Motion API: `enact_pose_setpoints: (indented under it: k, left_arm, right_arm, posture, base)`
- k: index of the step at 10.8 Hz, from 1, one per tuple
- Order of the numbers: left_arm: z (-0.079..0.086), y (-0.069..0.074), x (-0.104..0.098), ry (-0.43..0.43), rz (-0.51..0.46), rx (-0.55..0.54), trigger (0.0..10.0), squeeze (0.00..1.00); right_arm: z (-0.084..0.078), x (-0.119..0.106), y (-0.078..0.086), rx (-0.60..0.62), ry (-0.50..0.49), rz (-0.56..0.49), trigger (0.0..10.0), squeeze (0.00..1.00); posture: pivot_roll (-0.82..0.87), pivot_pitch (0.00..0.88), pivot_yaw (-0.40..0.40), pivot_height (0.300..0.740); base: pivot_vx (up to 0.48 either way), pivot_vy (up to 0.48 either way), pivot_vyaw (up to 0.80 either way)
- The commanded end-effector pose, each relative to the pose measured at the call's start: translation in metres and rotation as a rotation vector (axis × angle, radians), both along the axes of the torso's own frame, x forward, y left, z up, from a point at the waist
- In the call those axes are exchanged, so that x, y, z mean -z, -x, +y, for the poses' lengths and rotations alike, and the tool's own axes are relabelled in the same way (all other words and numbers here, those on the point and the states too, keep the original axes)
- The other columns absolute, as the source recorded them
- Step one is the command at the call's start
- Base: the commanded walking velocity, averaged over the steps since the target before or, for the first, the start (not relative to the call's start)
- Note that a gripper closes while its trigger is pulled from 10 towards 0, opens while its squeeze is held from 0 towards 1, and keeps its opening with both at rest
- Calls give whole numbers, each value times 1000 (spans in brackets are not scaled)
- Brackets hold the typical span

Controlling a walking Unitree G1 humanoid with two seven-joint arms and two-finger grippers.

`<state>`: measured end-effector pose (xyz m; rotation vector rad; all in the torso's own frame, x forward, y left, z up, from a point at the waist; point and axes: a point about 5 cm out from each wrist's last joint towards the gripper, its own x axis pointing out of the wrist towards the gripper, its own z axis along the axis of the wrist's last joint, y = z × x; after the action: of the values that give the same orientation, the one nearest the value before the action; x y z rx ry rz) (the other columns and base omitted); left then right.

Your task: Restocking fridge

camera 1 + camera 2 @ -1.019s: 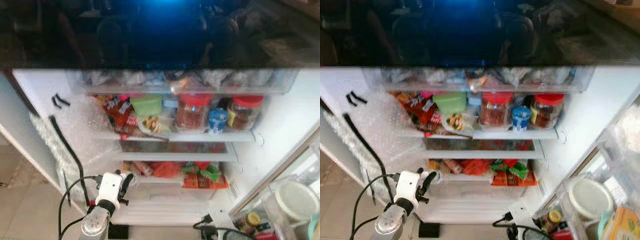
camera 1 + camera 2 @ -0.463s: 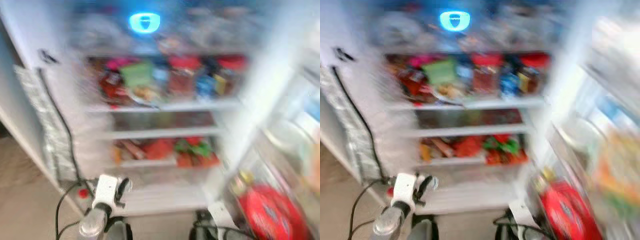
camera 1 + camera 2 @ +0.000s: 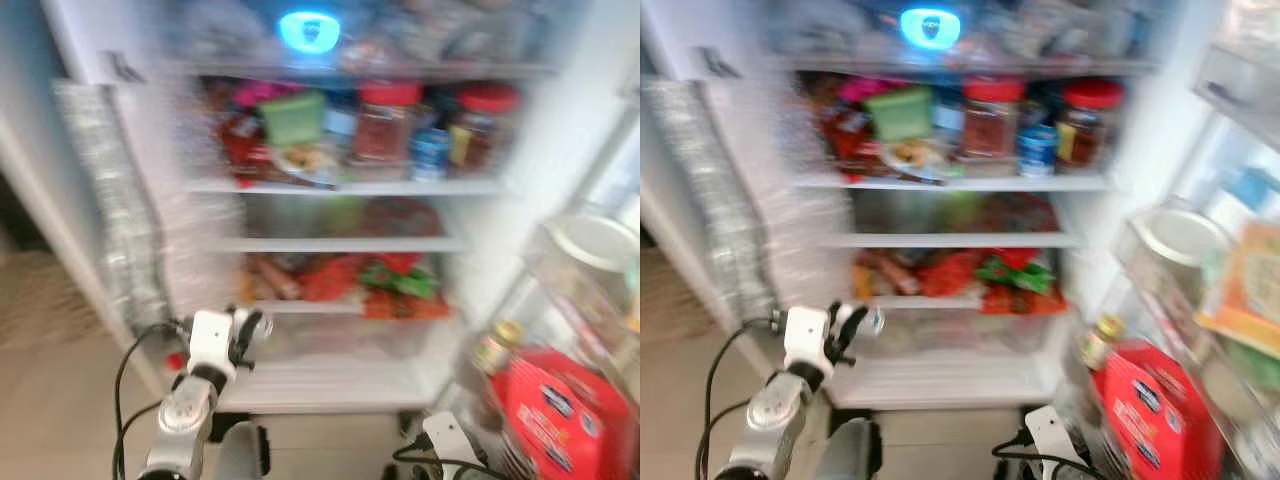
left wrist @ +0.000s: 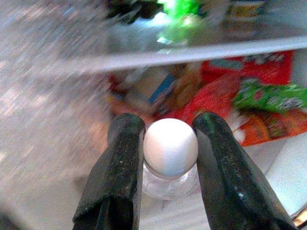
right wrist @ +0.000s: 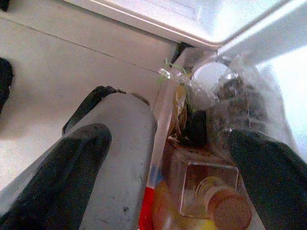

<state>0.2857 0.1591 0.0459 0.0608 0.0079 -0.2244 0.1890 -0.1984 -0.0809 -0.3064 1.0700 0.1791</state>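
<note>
Camera dropped lower; left claw (image 4: 165,158) still grips bottle (image 4: 170,155)

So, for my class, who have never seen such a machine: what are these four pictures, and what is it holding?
This is a walking robot with two arms, standing at an open fridge. Two pictures come from cameras in its head and show the same scene, somewhat blurred: shelves with red-lidded jars, a green tub and snack packets lower down.

The other two come from cameras on its wrists. The left gripper, two black fingers, is shut on a small clear bottle with a white cap, held near the lower shelves. The right gripper is open, low beside the door, where a corked bottle stands.
</note>
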Motion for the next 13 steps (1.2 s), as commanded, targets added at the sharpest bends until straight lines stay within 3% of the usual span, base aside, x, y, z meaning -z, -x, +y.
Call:
enact_pose_setpoints:
  k: [1,5,13]
  left_arm:
    - [-4,-8,-14,-12,-66,25,10000,0]
    - [-6,-19,-22,-37,-81,40,10000,0]
    - [-11,-23,-32,-47,-117,64,10000,0]
  right_arm:
    - [-1,-1,-1,10,-1,0,10000,0]
    - [-1,-1,-3,12,-3,-2,10000,0]
    - [0,-1,-3,8,-1,4,10000,0]
  posture:
    - [34,0,-21,616]
    - [33,0,-19,616]
    - [36,0,-21,616]
  base:
    - [0,0,0]
    - [0,0,0]
    - [267,0,0]
